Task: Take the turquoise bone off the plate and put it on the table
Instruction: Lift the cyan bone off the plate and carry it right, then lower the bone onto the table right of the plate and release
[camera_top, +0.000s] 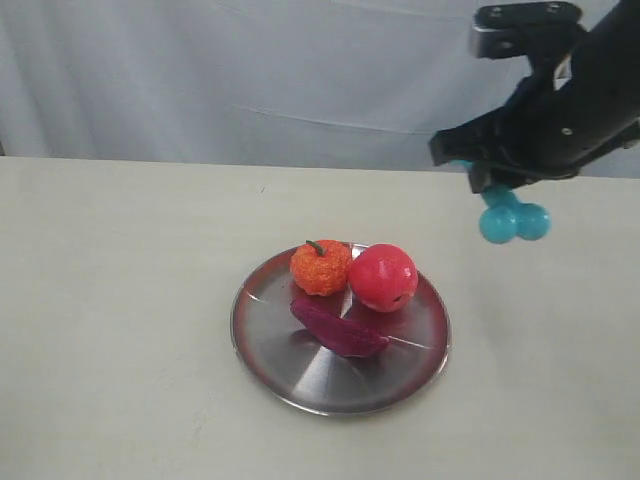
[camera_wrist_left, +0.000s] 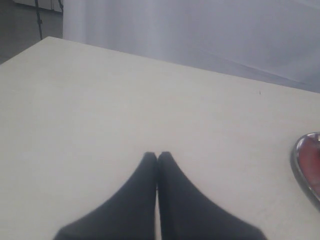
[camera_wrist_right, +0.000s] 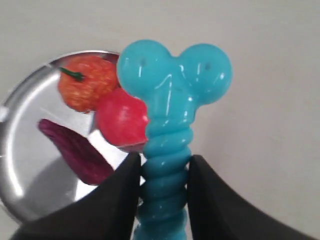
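Observation:
My right gripper (camera_top: 497, 186) (camera_wrist_right: 164, 162) is shut on the ribbed shaft of the turquoise bone (camera_top: 513, 220) (camera_wrist_right: 172, 100). The bone hangs knobbed end down, in the air above the beige table (camera_top: 120, 300), to the right of the plate and a little beyond its far rim. The shiny steel plate (camera_top: 290, 365) (camera_wrist_right: 27, 120) lies at the table's middle. My left gripper (camera_wrist_left: 157, 155) is shut and empty over bare tabletop, with the plate's rim (camera_wrist_left: 300, 165) off to one side; it does not show in the exterior view.
On the plate are an orange toy fruit (camera_top: 321, 267) (camera_wrist_right: 85, 82), a red toy apple (camera_top: 383, 277) (camera_wrist_right: 121, 118) and a dark purple wedge (camera_top: 338, 327) (camera_wrist_right: 75, 150). A pale curtain (camera_top: 250, 70) hangs behind the table's far edge.

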